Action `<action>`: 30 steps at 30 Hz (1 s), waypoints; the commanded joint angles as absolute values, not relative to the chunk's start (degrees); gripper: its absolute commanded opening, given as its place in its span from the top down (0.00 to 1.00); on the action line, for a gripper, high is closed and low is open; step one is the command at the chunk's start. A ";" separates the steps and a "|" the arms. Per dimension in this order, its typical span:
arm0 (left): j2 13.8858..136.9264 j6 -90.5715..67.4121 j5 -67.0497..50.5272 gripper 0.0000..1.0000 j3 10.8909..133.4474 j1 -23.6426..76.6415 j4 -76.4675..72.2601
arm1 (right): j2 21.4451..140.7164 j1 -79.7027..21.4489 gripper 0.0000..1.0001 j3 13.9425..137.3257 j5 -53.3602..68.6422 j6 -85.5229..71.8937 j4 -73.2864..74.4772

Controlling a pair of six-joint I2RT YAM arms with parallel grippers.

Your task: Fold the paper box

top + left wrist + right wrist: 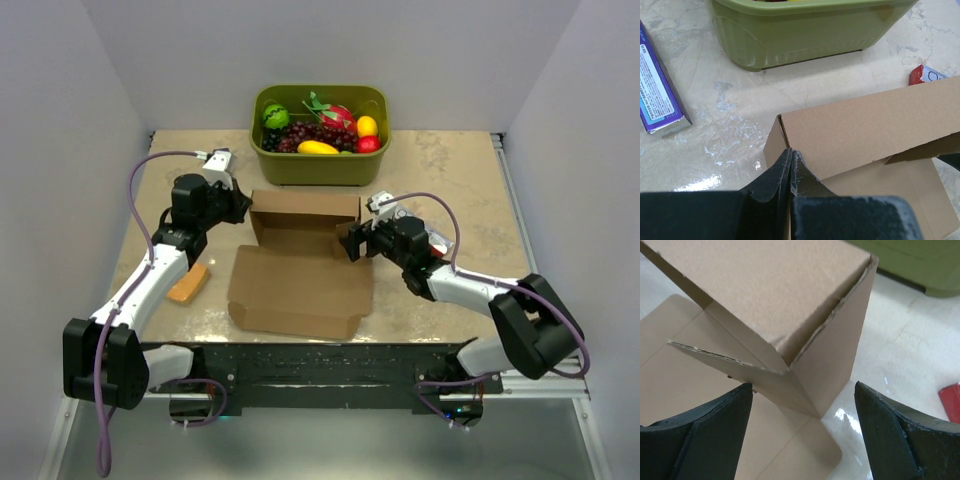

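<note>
The brown paper box [300, 285] lies mid-table. Its back wall and end walls stand up, and a wide flat panel lies in front of them. My left gripper [243, 208] is at the box's left end. In the left wrist view its jaws [791, 152] are pressed together on the top edge of the left end wall of the box [865, 125]. My right gripper [355, 242] is at the box's right end. In the right wrist view it [802, 385] is open and straddles the right corner of the box [765, 290], where a loose flap juts out; whether it touches the box is unclear.
An olive-green tub [320, 165] of fruit stands just behind the box and shows in the left wrist view [805, 35]. An orange block [188, 283] lies by the left arm. A purple carton [655, 90] lies to the left. A red packet [952, 400] lies right of the box.
</note>
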State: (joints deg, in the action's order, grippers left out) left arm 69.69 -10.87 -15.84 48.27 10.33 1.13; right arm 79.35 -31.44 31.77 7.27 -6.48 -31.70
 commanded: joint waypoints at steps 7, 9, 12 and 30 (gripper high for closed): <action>71.10 -9.49 -17.58 0.96 48.25 10.90 5.89 | 85.51 -31.99 0.16 33.92 10.90 -4.22 -48.42; 71.19 -9.49 -17.75 0.96 48.25 10.90 5.89 | 86.66 -32.43 0.17 34.01 10.81 -4.48 -49.39; 71.28 -9.49 -18.02 0.96 48.25 10.90 5.80 | 87.97 -33.31 0.20 34.36 9.15 -5.10 -50.62; 71.37 -9.84 -19.42 0.96 48.16 10.90 5.36 | 94.30 -36.12 0.56 34.98 -2.37 -9.40 -59.68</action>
State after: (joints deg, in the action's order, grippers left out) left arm 69.91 -10.22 -16.03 48.27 10.15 0.93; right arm 93.19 -34.37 32.16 -3.79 -6.92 -54.68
